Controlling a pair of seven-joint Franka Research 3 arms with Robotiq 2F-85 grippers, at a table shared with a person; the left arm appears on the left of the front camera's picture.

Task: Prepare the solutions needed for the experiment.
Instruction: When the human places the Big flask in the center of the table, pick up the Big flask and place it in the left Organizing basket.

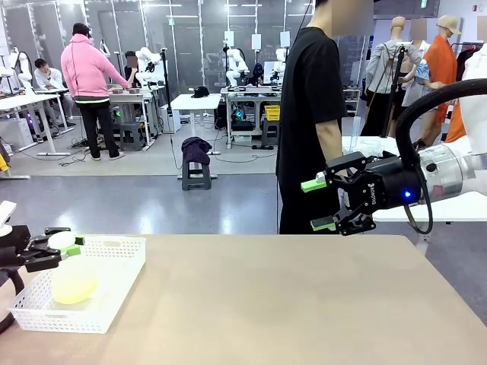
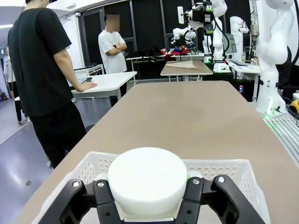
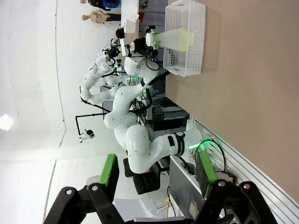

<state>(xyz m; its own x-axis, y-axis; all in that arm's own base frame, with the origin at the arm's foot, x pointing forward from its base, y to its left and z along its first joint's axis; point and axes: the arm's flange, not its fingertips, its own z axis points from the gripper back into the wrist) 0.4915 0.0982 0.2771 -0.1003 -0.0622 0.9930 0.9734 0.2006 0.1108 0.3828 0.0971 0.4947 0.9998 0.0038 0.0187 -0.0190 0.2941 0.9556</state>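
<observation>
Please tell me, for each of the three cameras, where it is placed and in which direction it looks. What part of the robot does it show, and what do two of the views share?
Front view: sits between the arms, looks across the table at the person; both end effectors show, left, right.
Left wrist view: sits on the left wrist, looks along the table; its fingers flank the flask's white cap.
Right wrist view: rolled sideways, high above the table; its green pads stand apart.
Shared: the white basket and flask.
</observation>
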